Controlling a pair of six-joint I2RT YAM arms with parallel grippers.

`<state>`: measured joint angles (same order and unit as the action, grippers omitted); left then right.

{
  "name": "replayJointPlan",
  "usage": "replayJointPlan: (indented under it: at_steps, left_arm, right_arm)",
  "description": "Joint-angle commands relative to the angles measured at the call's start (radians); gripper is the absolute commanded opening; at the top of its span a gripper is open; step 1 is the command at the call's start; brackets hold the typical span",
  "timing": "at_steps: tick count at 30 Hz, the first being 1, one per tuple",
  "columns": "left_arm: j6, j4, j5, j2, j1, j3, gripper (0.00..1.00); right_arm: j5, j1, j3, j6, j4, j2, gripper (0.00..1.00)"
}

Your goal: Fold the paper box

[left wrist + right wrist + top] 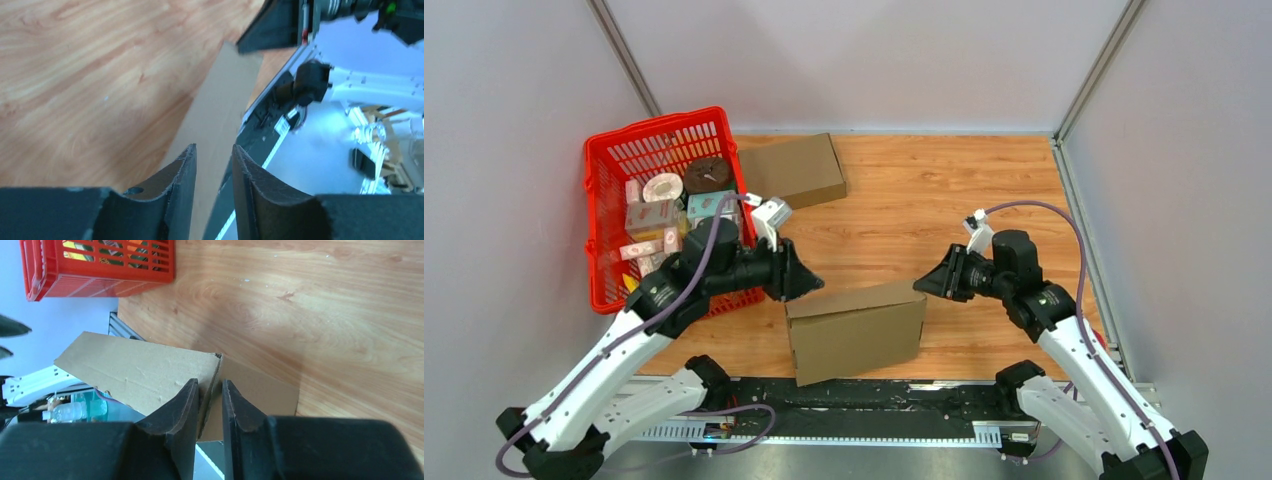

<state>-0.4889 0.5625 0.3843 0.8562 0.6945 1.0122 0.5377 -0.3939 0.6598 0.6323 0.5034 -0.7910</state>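
Note:
The brown paper box [856, 335] stands on its long side at the table's near edge, between my two arms. My left gripper [812, 284] is at its upper left corner. In the left wrist view the left gripper [214, 147] is open, and a narrow strip of the box [220, 100] runs away beyond the gap. My right gripper [921, 285] is at the upper right corner. In the right wrist view the right gripper [210, 382] straddles the box's [145, 375] end edge. Its jaws stand narrow, and a sliver of gap shows beside the cardboard.
A red basket [656, 122] of small items stands at the left, close behind my left arm; its wall [100, 282] also shows in the right wrist view. A second cardboard box [794, 170] lies at the back, right of the basket. A dark rail [864, 400] runs along the near edge.

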Motion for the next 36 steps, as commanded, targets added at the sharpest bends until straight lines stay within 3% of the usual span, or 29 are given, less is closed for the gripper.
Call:
replayJointPlan:
  at_steps: [1,7,11,12,18,22,29,33,36]
  left_arm:
    - [-0.016,0.195,-0.008,-0.117,-0.004,-0.044,0.44]
    - [-0.039,0.395,-0.205,-0.213,-0.004,-0.018,0.51]
    - [-0.196,0.430,-0.381,-0.249,-0.006,-0.021,0.61]
    - [-0.229,0.430,-0.381,-0.250,-0.004,-0.021,0.73]
    - [-0.462,0.442,-0.412,-0.247,-0.004,-0.014,0.76]
    - [-0.652,0.395,-0.319,-0.278,-0.013,-0.060,0.77]
    - [-0.867,0.243,0.032,-0.269,-0.029,-0.136,0.78]
    - [-0.961,0.241,0.125,-0.298,-0.036,-0.198,0.78]
    - [-0.990,0.284,0.111,-0.336,-0.036,-0.193,0.78]
  right_arm:
    - [-0.107,0.000,-0.042,-0.043,0.090,0.004,0.17]
    - [-0.119,0.000,-0.038,-0.034,0.115,0.032,0.17]
    - [-0.117,0.000,-0.040,-0.036,0.115,0.049,0.17]
    - [-0.116,0.000,-0.040,-0.034,0.113,0.047,0.16]
    - [-0.111,-0.003,-0.034,-0.040,0.118,0.056,0.15]
    - [-0.127,-0.002,-0.026,-0.049,0.135,0.059,0.13]
    - [-0.124,-0.016,-0.038,-0.036,0.109,0.059,0.12]
    - [-0.134,-0.025,-0.031,-0.045,0.115,0.065,0.12]
    - [-0.142,-0.025,-0.029,-0.056,0.121,0.065,0.12]
